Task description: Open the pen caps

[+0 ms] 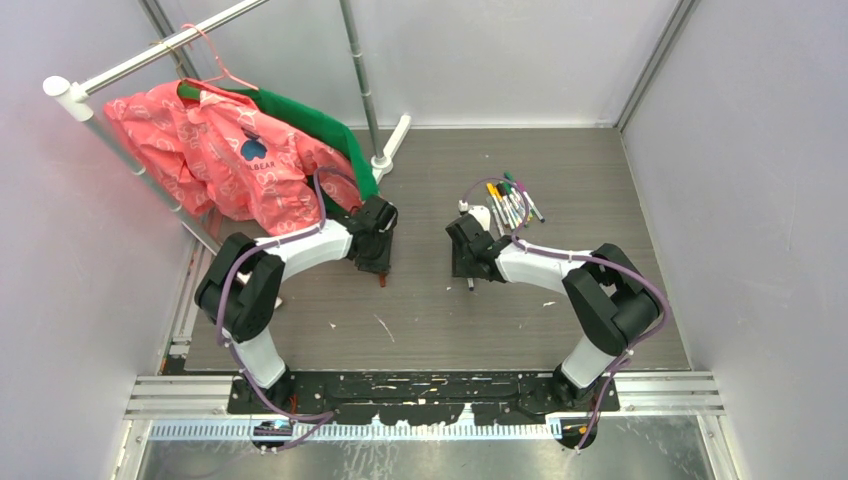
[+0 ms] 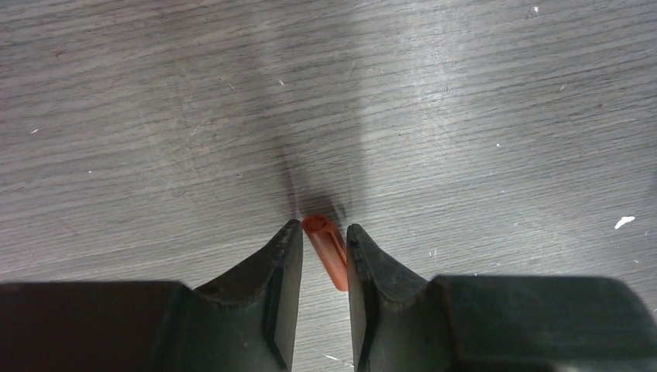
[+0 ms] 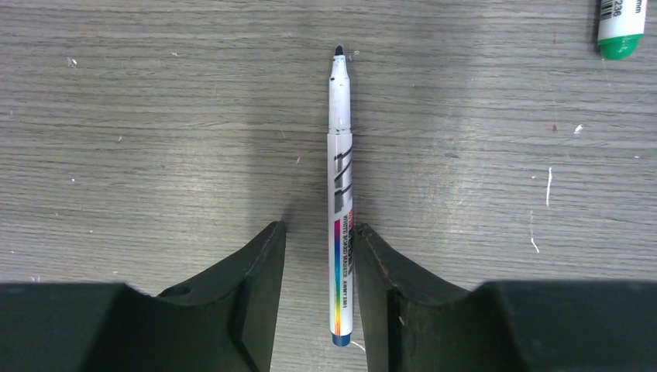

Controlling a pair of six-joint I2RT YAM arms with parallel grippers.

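In the left wrist view a small orange pen cap stands tilted between the fingers of my left gripper. It leans on the right finger, with a gap to the left finger, so the jaws are slightly open and do not clamp it. The right gripper is open over an uncapped white pen lying on the table along its right finger, dark tip pointing away. From above, the left gripper and the right gripper both point down at mid table. A pile of capped pens lies behind the right gripper.
A clothes rail at the back left carries a pink garment and a green one, close behind the left arm. Its upright pole foot stands on the table. A green pen end shows at the right wrist view's top right.
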